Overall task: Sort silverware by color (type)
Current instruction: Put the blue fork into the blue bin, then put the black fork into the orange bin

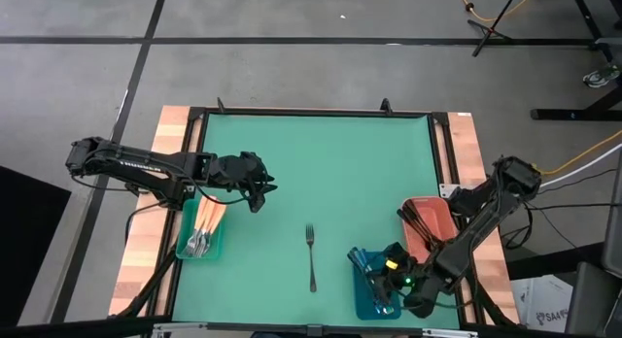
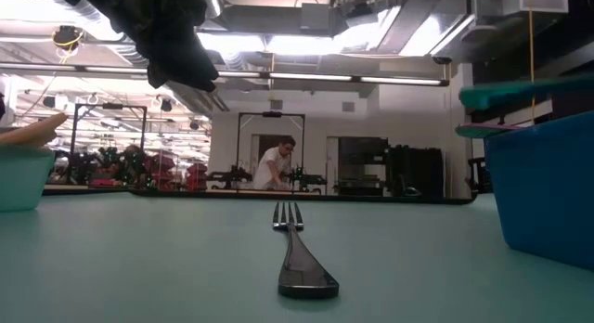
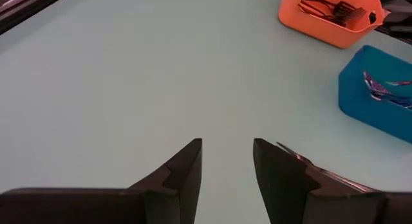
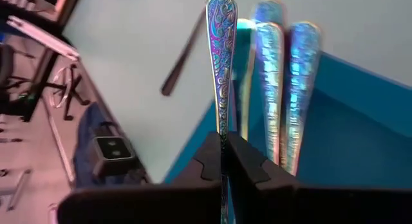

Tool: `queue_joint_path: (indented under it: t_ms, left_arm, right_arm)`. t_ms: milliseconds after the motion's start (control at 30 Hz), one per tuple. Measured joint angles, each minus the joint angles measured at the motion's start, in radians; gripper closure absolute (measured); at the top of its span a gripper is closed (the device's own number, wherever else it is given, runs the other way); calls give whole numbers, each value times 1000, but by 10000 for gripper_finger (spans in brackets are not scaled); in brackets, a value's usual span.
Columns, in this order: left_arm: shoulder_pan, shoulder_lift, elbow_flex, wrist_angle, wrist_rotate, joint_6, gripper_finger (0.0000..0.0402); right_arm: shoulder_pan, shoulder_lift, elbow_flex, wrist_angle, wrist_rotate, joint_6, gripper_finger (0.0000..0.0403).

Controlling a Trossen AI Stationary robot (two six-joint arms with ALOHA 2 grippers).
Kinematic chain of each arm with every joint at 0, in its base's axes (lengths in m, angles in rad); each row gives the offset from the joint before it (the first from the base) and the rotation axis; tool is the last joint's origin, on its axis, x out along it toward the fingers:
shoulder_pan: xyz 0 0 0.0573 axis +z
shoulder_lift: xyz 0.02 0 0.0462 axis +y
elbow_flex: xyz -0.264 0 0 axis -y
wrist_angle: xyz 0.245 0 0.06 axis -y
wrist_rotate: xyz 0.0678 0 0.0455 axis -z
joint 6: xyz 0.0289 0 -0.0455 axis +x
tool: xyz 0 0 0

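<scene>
Right now the nearest thing is the right gripper [image 4: 224, 161], clamped on the handle of an iridescent blue-teal utensil [image 4: 221, 63] at the blue tray [image 1: 373, 297], on the near right of the table [image 1: 321, 163]. Three more iridescent handles [image 4: 277, 69] lean on that tray's rim just beside it. Such a piece looks stiff and light but slick: polished metal with an embossed handle, likely to swivel in a thin pinch, so a hold across the flat of the handle, near the middle, seems the safest.

Left of the blue tray, out on the open mat, lies the single dark fork [image 1: 311, 255], tines pointing away from the near edge, well apart from every tray. It sits flat and low, so I'd judge it awkward to lift; the slightly raised neck, or the handle's narrow edges, offer the best purchase.

Just beyond the blue tray stands the salmon-red tray [image 1: 431, 223] with dark pieces in it. Far to the left of the blue tray, the teal tray [image 1: 201, 239] holds the orange-handled silverware [image 1: 207, 221]. The left gripper [image 1: 255, 189] hovers near that tray, its jaws parted a little and empty.
</scene>
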Motion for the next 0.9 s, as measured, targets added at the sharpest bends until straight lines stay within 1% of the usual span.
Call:
queue_joint_path:
  t_ms: [133, 567, 733, 900]
  left_arm:
    - [0, 0, 0, 0, 0, 0, 269]
    - [0, 0, 0, 0, 0, 0, 269]
    - [0, 0, 0, 0, 0, 0, 269]
    - [0, 0, 0, 0, 0, 0, 269]
  right_arm:
    - [0, 7, 0, -36, -6, 40, 403]
    - [0, 7, 0, -48, -79, 42, 400]
    - [0, 7, 0, -50, -79, 42, 381]
    - [0, 7, 0, -50, -79, 41, 348]
